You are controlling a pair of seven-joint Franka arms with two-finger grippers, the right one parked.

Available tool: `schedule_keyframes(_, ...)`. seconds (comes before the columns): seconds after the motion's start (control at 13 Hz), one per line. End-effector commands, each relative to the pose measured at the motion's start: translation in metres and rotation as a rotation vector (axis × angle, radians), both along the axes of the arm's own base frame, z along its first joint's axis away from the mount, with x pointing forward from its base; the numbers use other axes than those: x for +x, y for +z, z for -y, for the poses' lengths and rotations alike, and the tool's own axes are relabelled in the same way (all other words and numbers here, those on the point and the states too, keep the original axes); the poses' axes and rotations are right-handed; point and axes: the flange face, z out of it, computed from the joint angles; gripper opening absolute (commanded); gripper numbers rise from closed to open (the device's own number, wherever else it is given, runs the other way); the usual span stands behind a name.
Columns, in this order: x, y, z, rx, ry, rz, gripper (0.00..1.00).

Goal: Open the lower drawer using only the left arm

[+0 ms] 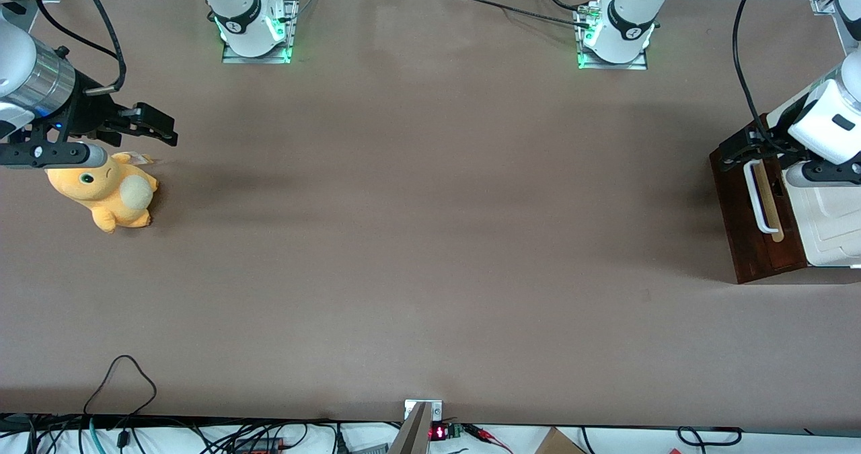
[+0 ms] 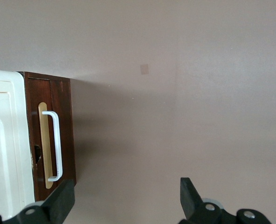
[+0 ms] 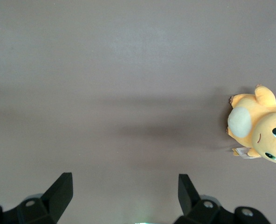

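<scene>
I am hovering my gripper (image 2: 126, 200), fingers (image 2: 63, 198) spread wide, above the lower drawer (image 1: 757, 229) at the working arm's end of the desk (image 1: 430, 239), lining up on its white handle (image 2: 56, 144) for pulling.

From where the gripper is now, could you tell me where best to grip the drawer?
Probably the white bar handle, mid-span. It stands off the drawer front, leaving a gap for a finger. Approach from in front; the open gripper, hovering above the cabinet's edge, should straddle the bar crosswise.
</scene>
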Motion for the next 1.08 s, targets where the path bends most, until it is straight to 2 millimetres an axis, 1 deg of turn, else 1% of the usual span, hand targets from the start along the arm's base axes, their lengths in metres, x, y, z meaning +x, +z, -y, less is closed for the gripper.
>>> schedule_keyframes(0.0,-0.0038,0.0048,0.0030,-0.022,-0.026,-0.032,1.00)
schedule_keyframes(0.38,-0.0036,0.0046,0.0033,-0.008,-0.025,-0.038,1.00)
schedule_keyframes(0.62,-0.0019,0.0021,0.0005,0.044,-0.043,-0.042,1.00)
schedule_keyframes(1.0,-0.0032,0.0015,0.0007,0.033,-0.044,-0.051,1.00)
